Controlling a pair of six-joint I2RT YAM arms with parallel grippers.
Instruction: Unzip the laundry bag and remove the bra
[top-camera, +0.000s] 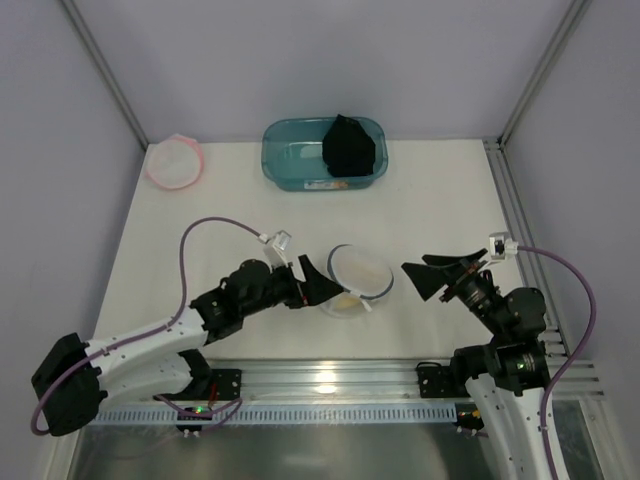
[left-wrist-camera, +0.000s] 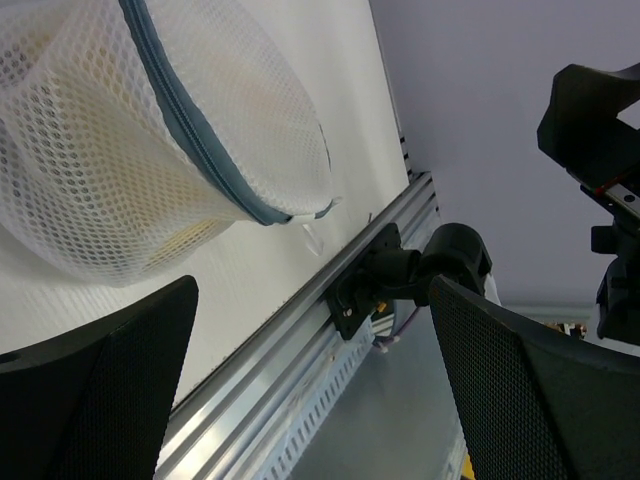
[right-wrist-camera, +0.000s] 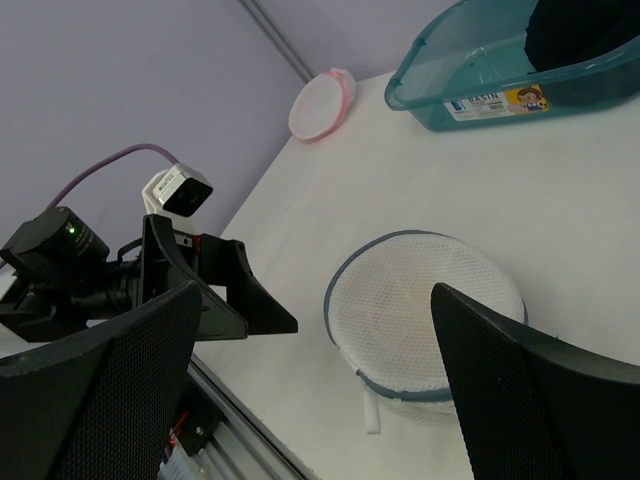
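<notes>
The laundry bag (top-camera: 360, 277), a round white mesh drum with a grey-blue rim, lies near the table's front centre. Something cream-coloured shows through its mesh (left-wrist-camera: 150, 150). Its grey-blue zipper (left-wrist-camera: 190, 130) looks closed, and a white pull tab (right-wrist-camera: 372, 415) hangs at the near side. My left gripper (top-camera: 322, 283) is open and empty at the bag's left edge; the bag is to the right of its fingers (left-wrist-camera: 100, 400). My right gripper (top-camera: 415, 265) is open and empty, a little right of the bag (right-wrist-camera: 425, 310), not touching it.
A pink-rimmed round mesh bag (top-camera: 174, 163) lies at the far left. A teal plastic bin (top-camera: 290, 160) at the far centre holds a black garment (top-camera: 348, 147). An aluminium rail (top-camera: 330, 378) runs along the table's near edge.
</notes>
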